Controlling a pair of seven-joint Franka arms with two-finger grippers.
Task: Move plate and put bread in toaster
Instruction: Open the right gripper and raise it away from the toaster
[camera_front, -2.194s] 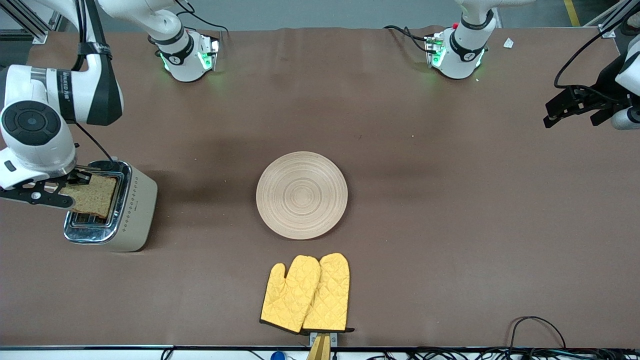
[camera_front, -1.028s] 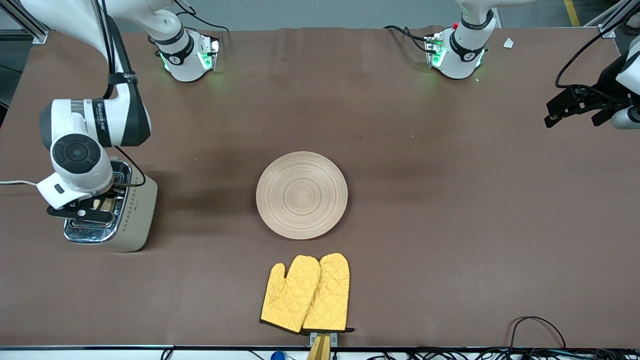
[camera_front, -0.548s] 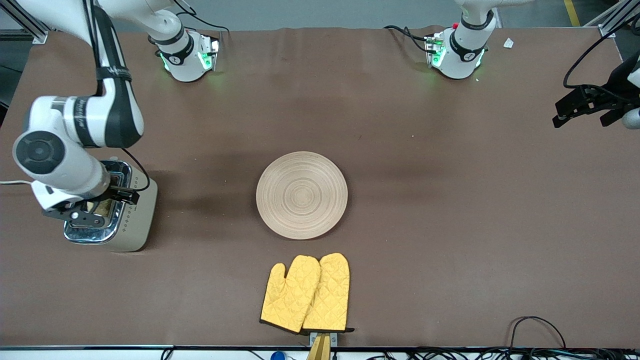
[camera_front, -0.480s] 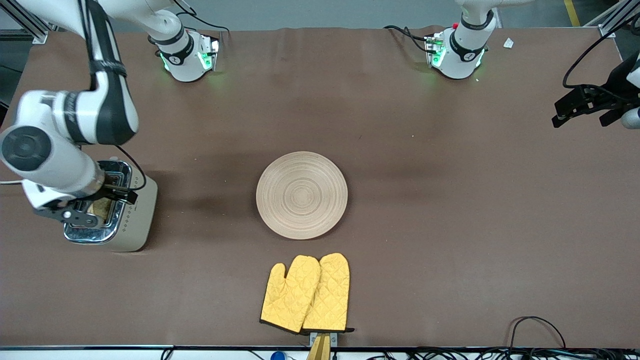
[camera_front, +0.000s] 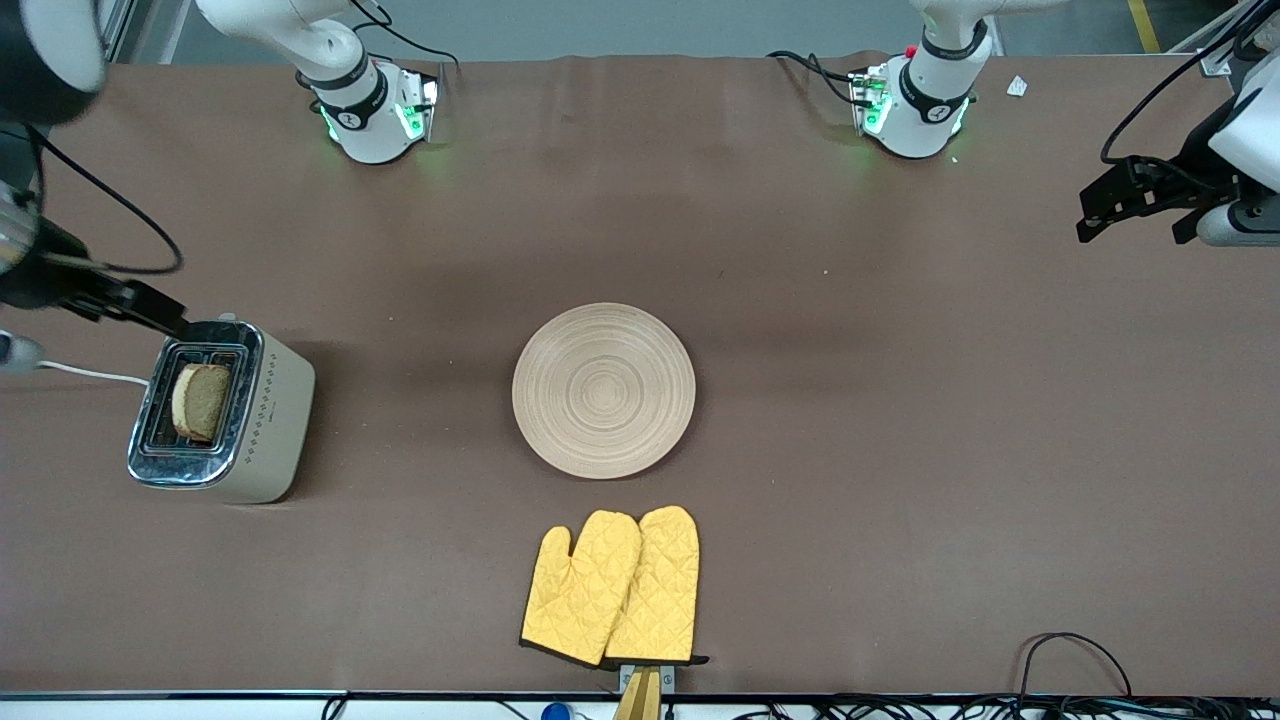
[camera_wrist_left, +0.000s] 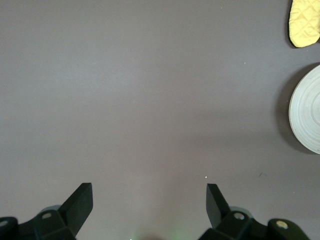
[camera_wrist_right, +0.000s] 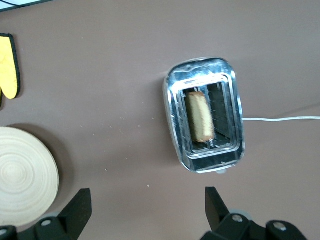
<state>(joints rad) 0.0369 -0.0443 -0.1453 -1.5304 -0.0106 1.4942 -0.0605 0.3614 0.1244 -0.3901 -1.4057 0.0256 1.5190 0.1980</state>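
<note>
Bread (camera_front: 202, 401) stands in the toaster (camera_front: 262, 420); plate (camera_front: 603, 390) bare.

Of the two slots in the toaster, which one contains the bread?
The bread stands in the toaster slot on the side toward the plate; the other slot, on the cord side, shows only its wire guides.

The toaster (camera_front: 262, 420) has a shiny chrome top and matt cream sides. The plate (camera_front: 603, 390) is pale wood, finely ringed. The bread (camera_front: 201, 401) looks coarse and speckled. Quilted yellow cloth mitts (camera_front: 612, 587) lie on the matt brown worktop (camera_front: 900, 450).
</note>
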